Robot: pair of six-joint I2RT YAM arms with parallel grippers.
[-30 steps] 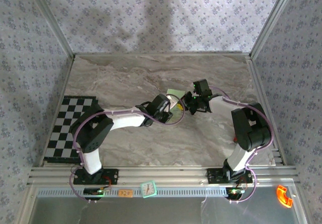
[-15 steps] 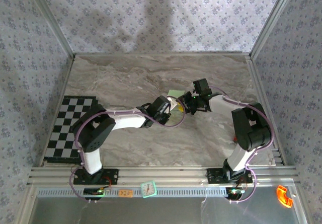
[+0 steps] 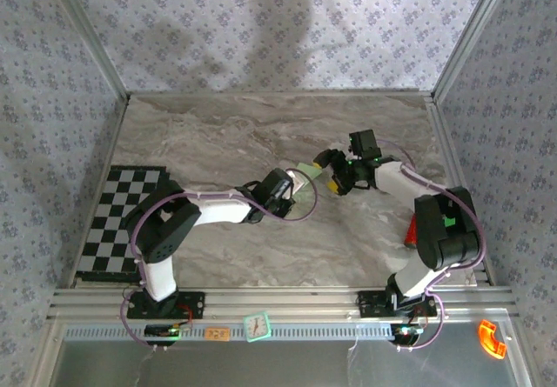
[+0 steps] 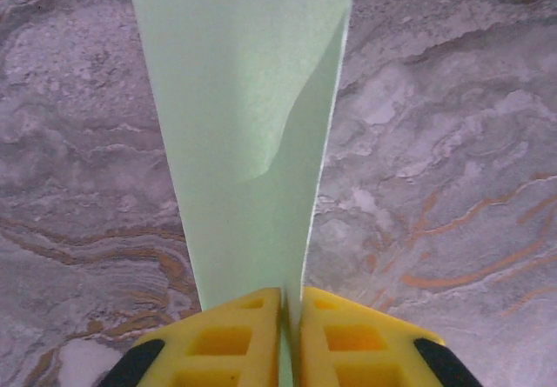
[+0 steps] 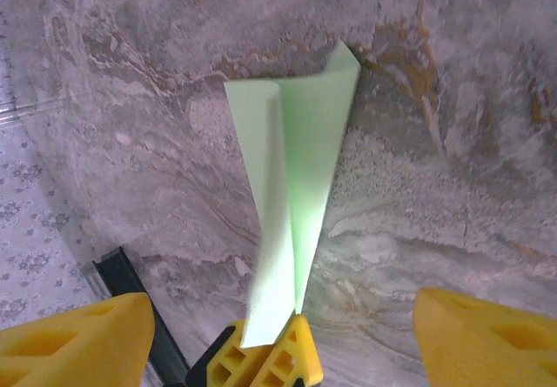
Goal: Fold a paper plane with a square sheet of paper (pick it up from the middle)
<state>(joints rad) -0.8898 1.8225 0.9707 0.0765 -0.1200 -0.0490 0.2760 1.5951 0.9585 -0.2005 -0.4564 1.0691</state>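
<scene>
Rightward the right arm has drawn back, seen from above; the right gripper [image 3: 331, 171] is now spread, clear of the one pale green paper plane [image 3: 305, 172] held by the left gripper [image 3: 292, 187] at mid marble table [image 3: 218, 126]. Left wrist: two yellow fingers [image 4: 226, 352] pinch the plane's narrow end. Right wrist: its own two fingers [image 5: 78, 339] stand wide apart, off the plane.

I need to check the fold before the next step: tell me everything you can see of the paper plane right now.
The paper plane is thin, matte, pale green paper folded into a long narrow wedge, with a centre crease and one flap standing slightly apart. Its narrow end is pinched in the left gripper, whose jaws are shut on it. It widens away from them over the marble table. The right gripper is open, its fingers clear of the paper.
</scene>
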